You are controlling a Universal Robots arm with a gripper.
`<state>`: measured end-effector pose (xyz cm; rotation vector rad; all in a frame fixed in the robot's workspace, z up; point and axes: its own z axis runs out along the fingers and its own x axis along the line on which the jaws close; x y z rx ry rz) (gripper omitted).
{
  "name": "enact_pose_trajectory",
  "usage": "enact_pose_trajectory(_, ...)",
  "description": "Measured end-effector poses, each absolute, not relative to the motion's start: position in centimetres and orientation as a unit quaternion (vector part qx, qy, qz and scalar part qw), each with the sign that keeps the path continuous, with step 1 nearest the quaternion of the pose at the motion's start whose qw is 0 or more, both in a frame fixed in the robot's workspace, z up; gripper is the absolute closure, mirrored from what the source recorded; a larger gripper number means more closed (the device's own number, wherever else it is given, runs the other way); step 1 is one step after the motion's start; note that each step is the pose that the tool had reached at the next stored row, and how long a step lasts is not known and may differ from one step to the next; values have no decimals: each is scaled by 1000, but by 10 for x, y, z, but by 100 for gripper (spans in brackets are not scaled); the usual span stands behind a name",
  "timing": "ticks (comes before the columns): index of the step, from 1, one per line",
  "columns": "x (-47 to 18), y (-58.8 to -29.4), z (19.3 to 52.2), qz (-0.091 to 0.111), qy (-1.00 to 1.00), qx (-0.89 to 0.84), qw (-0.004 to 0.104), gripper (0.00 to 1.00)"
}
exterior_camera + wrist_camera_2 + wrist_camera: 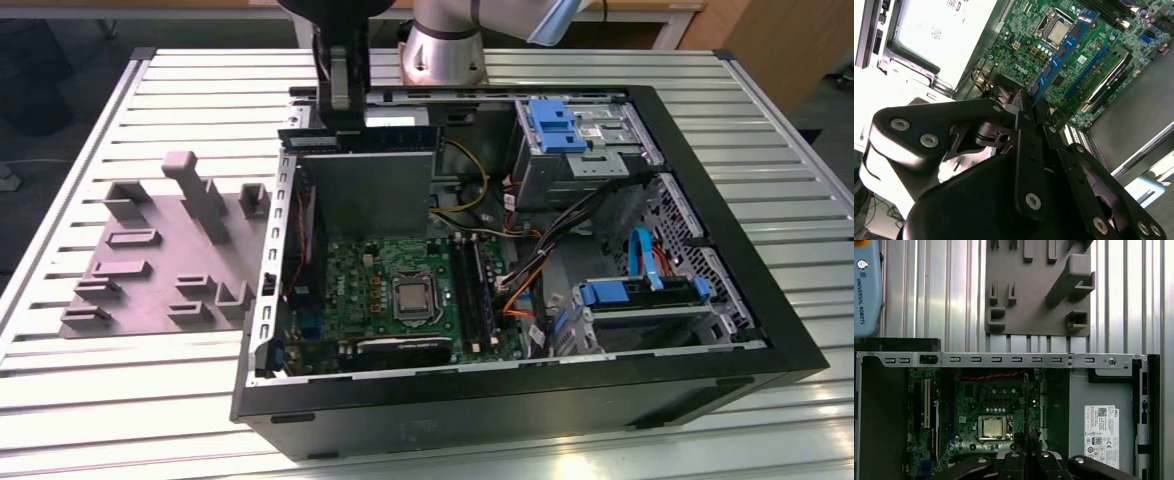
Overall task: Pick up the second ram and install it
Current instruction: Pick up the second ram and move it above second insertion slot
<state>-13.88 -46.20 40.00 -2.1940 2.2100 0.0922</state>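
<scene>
End effector (1029,104) pinching second ram (1061,51) near its middle, stick jutting fwd over mobo (1014,35).

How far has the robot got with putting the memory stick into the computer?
The pick-up looks done: the gripper is shut on the memory stick and holds it in the air. Right now the stick hangs over the open computer, above the green board. Left to do: the stick is not in a slot yet, and it is not touching the board.
</scene>
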Motion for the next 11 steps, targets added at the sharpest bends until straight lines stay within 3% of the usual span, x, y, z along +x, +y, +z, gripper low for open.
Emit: enact_pose_trajectory(11, -124, -462, 400, 30, 709, -704, 13, 86)
